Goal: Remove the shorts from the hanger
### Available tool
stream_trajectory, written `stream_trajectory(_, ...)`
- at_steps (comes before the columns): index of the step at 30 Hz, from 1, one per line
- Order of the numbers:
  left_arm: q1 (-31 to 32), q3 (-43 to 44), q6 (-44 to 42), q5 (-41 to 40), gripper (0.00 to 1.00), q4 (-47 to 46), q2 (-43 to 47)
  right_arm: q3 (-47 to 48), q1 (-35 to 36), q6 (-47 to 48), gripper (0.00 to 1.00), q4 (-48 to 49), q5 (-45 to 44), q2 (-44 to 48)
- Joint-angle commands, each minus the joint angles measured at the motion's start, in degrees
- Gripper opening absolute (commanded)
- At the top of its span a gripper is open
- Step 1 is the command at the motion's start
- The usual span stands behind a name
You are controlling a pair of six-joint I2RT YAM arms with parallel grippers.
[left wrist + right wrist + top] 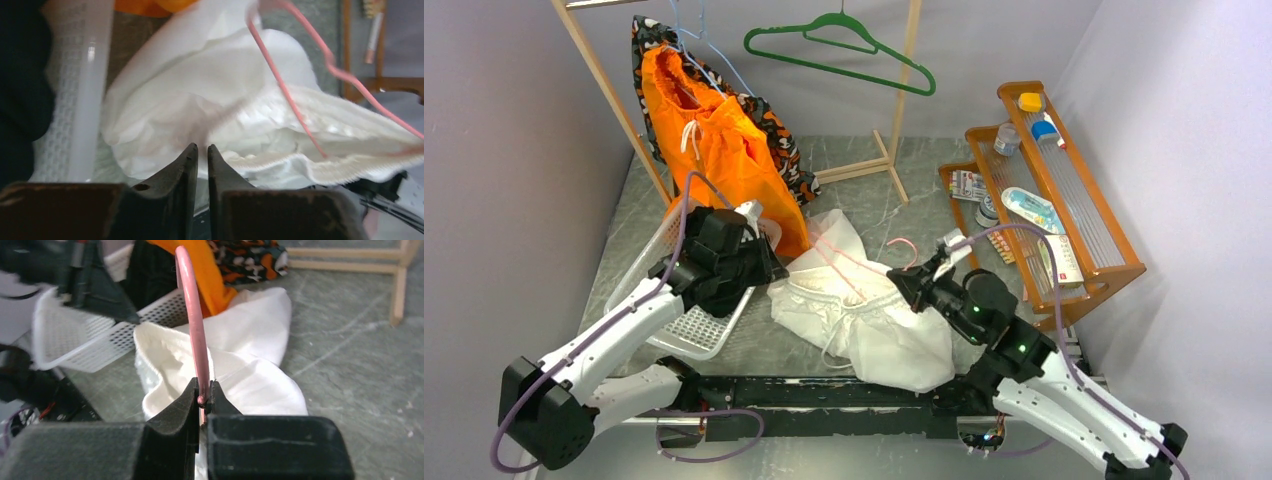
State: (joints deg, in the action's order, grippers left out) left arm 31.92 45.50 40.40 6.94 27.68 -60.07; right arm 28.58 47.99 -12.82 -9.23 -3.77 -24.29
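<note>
Shorts [724, 150], orange, are hanging at the left end of the wooden rack [614, 100], apparently on a blue hanger [714, 58]; the exact attachment is too fine to confirm. A patterned garment [774, 140] is hanging behind them. Their lower end is reaching down to the table [844, 165], beside the basket [694, 335] and a white garment [874, 330]. Contact w/ either: cannot tell. Neither gripper is touching the shorts.

R gripper [202, 390] is clenching a pink hanger [192, 315]. The wire is running up between the jaws, which are pressing on it from both sides. In the top view the R gripper [899, 283] is sitting over the white garment's right side, and the pink hanger [844, 262] is lying across the cloth.

L gripper [201, 149] is holding nothing. The jaws are standing all but closed, w/ only a thin slit between them and no cloth or wire in it. It is pointing at the white garment [200, 90] from just beside its gathered edge. Top view is placing the L gripper [772, 268] at the basket's right edge, betw. basket and white garment.
</note>
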Motion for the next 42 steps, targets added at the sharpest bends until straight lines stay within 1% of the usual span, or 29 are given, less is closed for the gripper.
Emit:
stream_trajectory(1, 0.5, -0.7, -4.0, 10.4, 0.25, -7.8, 2.0, 3.6, -0.1, -7.1, 0.00, 2.2, -13.0, -8.0)
stream_trajectory(3, 2.1, 0.8, -4.9, 9.5, 0.36, -6.1, 2.0, 4.5, 0.0, -10.5, 0.00, 3.3, -15.2, -11.7)
stream_trajectory(5, 5.3, 2.0, -4.7, 6.8, 0.45, -5.2, 2.5, 4.7, -0.1, -12.0, 0.00, 5.7, -14.6, -15.0)
stream_trajectory(7, 8.3, 2.5, -3.1, 5.0, 0.56, -6.2, 3.2, 4.6, -0.1, -12.7, 0.00, 8.9, -12.7, -18.2)
stream_trajectory(8, 9.6, 2.5, -1.9, 4.5, 0.60, -7.5, 3.2, 4.7, -0.1, -13.2, 0.00, 9.6, -12.0, -19.4)
stream_trajectory(9, 11.1, 2.4, -0.4, 3.9, 0.61, -9.4, 3.1, 4.9, 0.0, -13.9, 0.00, 10.1, -11.2, -20.3)
stream_trajectory(12, 14.6, 1.6, 6.1, -0.5, 0.63, -14.2, 1.8, 4.5, 0.0, -15.3, 0.00, 11.3, -9.6, -21.8)
stream_trajectory(13, 15.4, 0.4, 10.1, -2.3, 0.66, -16.9, 1.6, 4.2, 0.1, -15.6, 0.00, 11.5, -9.4, -21.8)
stream_trajectory(14, 16.3, -1.7, 15.0, -4.2, 0.69, -20.8, 1.7, 3.8, 0.1, -15.4, 0.00, 11.9, -9.1, -21.8)
stream_trajectory(15, 16.7, -6.0, 20.7, -5.1, 0.71, -26.8, 1.8, 3.1, 0.0, -15.5, 0.00, 12.2, -9.0, -21.6)
stream_trajectory(16, 16.8, -9.0, 24.0, -5.8, 0.71, -32.4, 1.8, 2.6, 0.1, -15.4, 0.00, 12.6, -9.0, -21.1)
stream_trajectory(17, 16.8, -11.1, 29.4, -6.8, 0.72, -36.7, 1.2, 2.0, 0.1, -15.2, 0.00, 12.9, -8.7, -20.8)
stream_trajectory(19, 17.0, -11.9, 33.4, -8.2, 0.72, -41.8, -1.7, 1.4, 0.1, -14.6, 0.00, 12.9, -8.1, -19.5)
stream_trajectory(24, 17.8, -5.7, 36.2, -10.1, 0.72, -40.3, -8.6, -0.6, 0.0, -13.6, 0.00, 12.7, -7.5, -16.2)
stream_trajectory(27, 19.1, -5.1, 37.3, -12.6, 0.73, -43.1, -9.3, -1.0, 0.0, -13.0, 0.00, 12.3, -6.6, -15.8)
stream_trajectory(31, 20.3, -5.4, 38.5, -14.6, 0.74, -44.3, -8.7, -0.7, 0.1, -12.6, 0.00, 11.7, -6.1, -16.9)
stream_trajectory(34, 20.3, -4.9, 40.6, -14.7, 0.73, -42.7, -10.6, -1.0, 0.0, -12.4, 0.00, 13.9, -4.3, -17.0)
stream_trajectory(37, 20.3, -1.1, 39.4, -13.2, 0.73, -38.7, -14.5, -2.5, 0.0, -13.5, 0.00, 16.1, -2.5, -15.5)
stream_trajectory(38, 20.3, 1.3, 38.7, -12.8, 0.71, -35.1, -15.6, -3.3, 0.0, -13.9, 0.00, 16.3, -2.5, -14.8)
stream_trajectory(40, 20.3, 4.7, 36.5, -12.3, 0.63, -29.7, -17.0, -5.2, 0.0, -14.4, 0.00, 16.6, -2.1, -13.1)
stream_trajectory(41, 20.3, 5.4, 35.9, -12.7, 0.57, -28.9, -17.1, -5.7, 0.1, -14.5, 0.00, 16.6, -1.8, -12.4)
stream_trajectory(42, 20.4, 5.5, 35.4, -13.4, 0.46, -29.4, -16.8, -6.1, 0.1, -14.7, 0.00, 16.6, -1.4, -11.9)
